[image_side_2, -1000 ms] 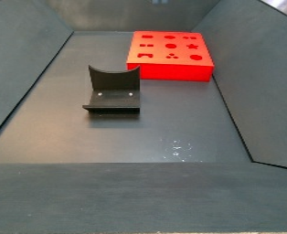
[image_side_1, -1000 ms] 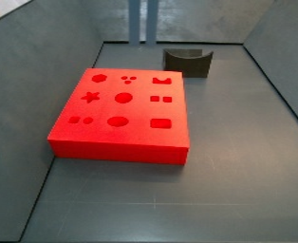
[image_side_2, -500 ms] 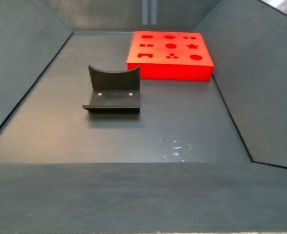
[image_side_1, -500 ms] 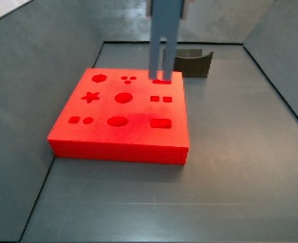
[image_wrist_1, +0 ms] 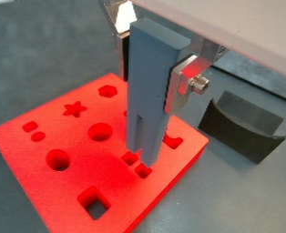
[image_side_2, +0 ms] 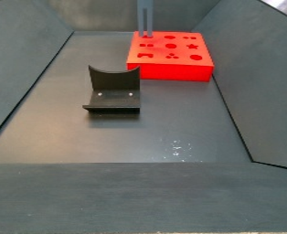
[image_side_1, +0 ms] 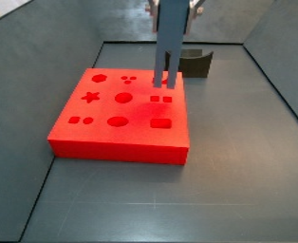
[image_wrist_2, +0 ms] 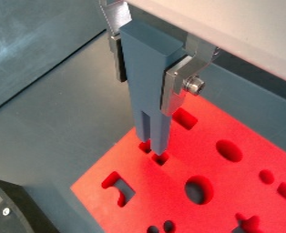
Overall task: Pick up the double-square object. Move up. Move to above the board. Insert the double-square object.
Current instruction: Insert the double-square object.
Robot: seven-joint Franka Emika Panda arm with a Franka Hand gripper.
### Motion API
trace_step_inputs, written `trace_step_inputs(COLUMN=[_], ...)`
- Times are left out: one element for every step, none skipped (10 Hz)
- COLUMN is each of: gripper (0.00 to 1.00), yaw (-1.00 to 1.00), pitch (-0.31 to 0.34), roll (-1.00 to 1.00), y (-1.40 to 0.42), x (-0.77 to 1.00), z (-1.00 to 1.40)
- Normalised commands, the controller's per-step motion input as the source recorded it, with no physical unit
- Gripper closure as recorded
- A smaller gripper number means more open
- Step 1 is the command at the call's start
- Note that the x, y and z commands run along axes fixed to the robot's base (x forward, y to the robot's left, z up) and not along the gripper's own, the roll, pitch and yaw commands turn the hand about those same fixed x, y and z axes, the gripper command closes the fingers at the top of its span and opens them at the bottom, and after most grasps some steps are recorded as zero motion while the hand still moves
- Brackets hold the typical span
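My gripper (image_side_1: 172,7) is shut on the double-square object (image_side_1: 170,43), a tall blue-grey piece held upright with its forked end down. It also shows in a side view (image_side_2: 146,15). In both wrist views the silver fingers (image_wrist_1: 186,78) (image_wrist_2: 178,78) clamp its upper part (image_wrist_1: 152,86) (image_wrist_2: 148,86). The two prongs are just above the board's (image_side_1: 114,128) top face at its pair of small square holes (image_side_1: 160,98). The tips are not inside them. The red board also shows in the other views (image_side_2: 171,60) (image_wrist_1: 48,146) (image_wrist_2: 225,177).
The dark fixture (image_side_2: 111,90) stands on the grey floor away from the board; it also shows behind the board (image_side_1: 190,63) and in the wrist views (image_wrist_1: 245,127) (image_wrist_2: 5,209). Sloping grey walls enclose the floor (image_side_1: 177,199).
The gripper with the double-square object has come down over the board. One second ago only its tip showed at the top; now the prongs are just above the board's face.
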Motion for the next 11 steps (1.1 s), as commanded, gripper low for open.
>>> trace_step_inputs(gripper=[1.00,1.00,1.00,1.00,1.00,1.00,1.00,1.00,1.00,1.00,1.00], yaw=[0.00,0.00,0.00,0.00,0.00,0.00,0.00,0.00,0.00,0.00,0.00], pitch=[0.000,-0.013,0.000,0.000,0.000,0.000,-0.006,-0.020,-0.026,-0.030,-0.007], roll=[-0.27,-0.09,-0.01,-0.01,-0.01,-0.01,-0.01,-0.03,-0.05,-0.07,-0.03], y=[0.13,0.02,0.00,0.00,0.00,0.00,0.00,0.00,0.00,0.00,0.00], x=[0.00,0.00,0.00,0.00,0.00,0.00,0.00,0.00,0.01,0.11,0.15], z=[-0.37,-0.24,-0.19,-0.18,-0.20,-0.21,-0.19,-0.20,-0.20,-0.25,-0.27])
